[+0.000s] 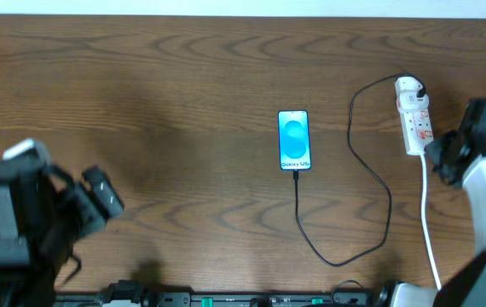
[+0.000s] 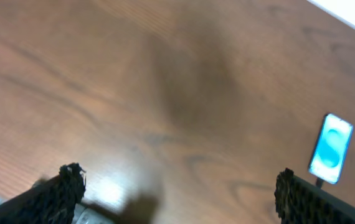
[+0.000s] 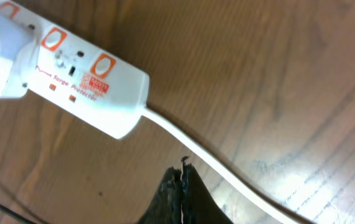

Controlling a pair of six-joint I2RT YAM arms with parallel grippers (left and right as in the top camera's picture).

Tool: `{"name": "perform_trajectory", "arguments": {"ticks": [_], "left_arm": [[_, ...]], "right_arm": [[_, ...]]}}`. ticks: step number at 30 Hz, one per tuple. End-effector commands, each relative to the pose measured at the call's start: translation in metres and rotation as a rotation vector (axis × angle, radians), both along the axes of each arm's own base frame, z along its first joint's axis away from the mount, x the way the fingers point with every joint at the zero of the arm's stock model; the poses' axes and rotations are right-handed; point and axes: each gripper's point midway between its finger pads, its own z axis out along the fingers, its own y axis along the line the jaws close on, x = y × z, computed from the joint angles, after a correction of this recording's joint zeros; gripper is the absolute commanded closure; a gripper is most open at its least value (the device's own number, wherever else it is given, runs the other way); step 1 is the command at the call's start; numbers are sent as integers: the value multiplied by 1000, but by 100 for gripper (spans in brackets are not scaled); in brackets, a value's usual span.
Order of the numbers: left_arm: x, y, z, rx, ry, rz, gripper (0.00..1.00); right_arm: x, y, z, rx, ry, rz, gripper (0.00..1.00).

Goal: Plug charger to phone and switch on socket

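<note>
table (image 1: 141, 85): dark brown wood, grain running sideways.
phone (image 1: 294, 140): lies flat, blue screen up.
charger (image 1: 297, 200): tip at the phone's near edge; loops right of the phone to the socket's far end.
socket (image 1: 413, 115): right of the phone, well apart.
cord (image 1: 423, 205): white, further right of the phone.

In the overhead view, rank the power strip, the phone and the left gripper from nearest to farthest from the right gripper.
1. Power strip, just beside the right gripper, far right.
2. Phone, in the middle.
3. Left gripper, far left.
</note>
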Motion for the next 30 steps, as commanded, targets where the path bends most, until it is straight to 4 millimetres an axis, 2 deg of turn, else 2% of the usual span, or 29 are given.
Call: {"name": "perform_trajectory", "arguments": {"ticks": [1,5,6,13,17,20,24,30], "left_arm": [[-15,7,1,31,-3,28,0],[-20,7,4,32,-27,28,0],[-20,7,4,32,-27,28,0],[-21,7,4,32,-29,29,0],[-24,7,6,32,-44,29,0],[-33,7,10,31,-82,29,0],[-51,7,17,30,-159,31,0],[-74,7,25,29,-254,32,0]], "right_arm": [[36,-13,7,16,-8,29,99],[74,-30,-1,27,45,24,99],[89,-33,-8,49,62,29,99],[134,-32,-35,164,92,61,99],[144,-24,-57,234,91,60,99],[147,-20,-65,262,88,65,99],[148,-17,-72,285,88,52,99],[153,-10,-72,328,62,58,99]]}}
